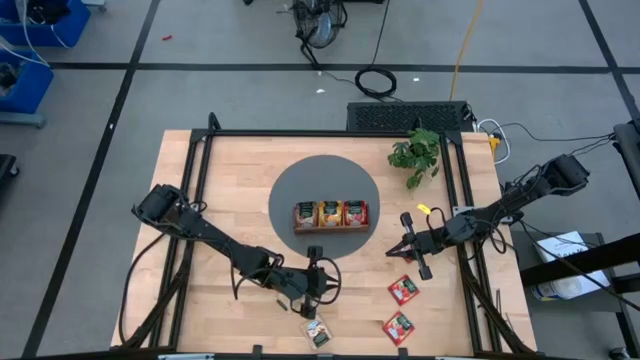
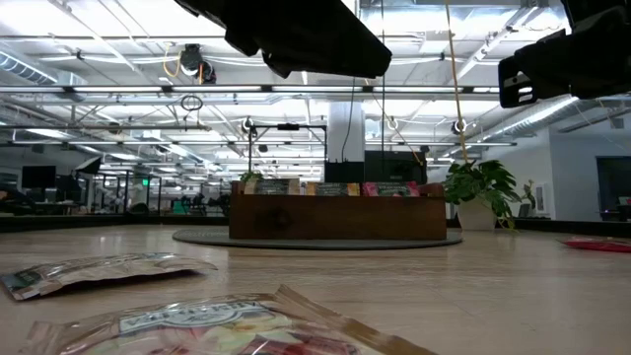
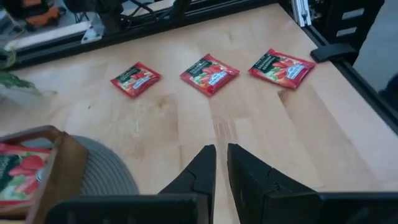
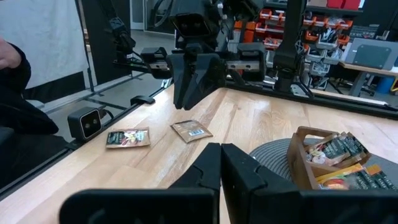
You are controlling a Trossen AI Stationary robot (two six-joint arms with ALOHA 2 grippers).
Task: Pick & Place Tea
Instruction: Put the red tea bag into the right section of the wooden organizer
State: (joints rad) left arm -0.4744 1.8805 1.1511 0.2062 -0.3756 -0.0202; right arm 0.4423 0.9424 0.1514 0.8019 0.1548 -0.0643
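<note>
Two claws, both empty.

1. Left gripper: jaws barely ajar, a thin slit of table showing between the fingers, nothing held. Hangs above bare wood. Three red tea packets lie flat in a row well ahead of it; the wooden tray, on its grey mat, is close beside it.
2. Right gripper: jaws pressed together, nothing held. Two pale tea packets lie ahead of it, near the left arm; the tray sits just beside it, already carrying packets.

Hazards, as I judge them:
- The packets lie flat on the wood, so jaws this narrow would likely push one along rather than pinch it.
- The claws face each other across the same stretch of table; reaching for each other's packets could bring the arms together.
</note>
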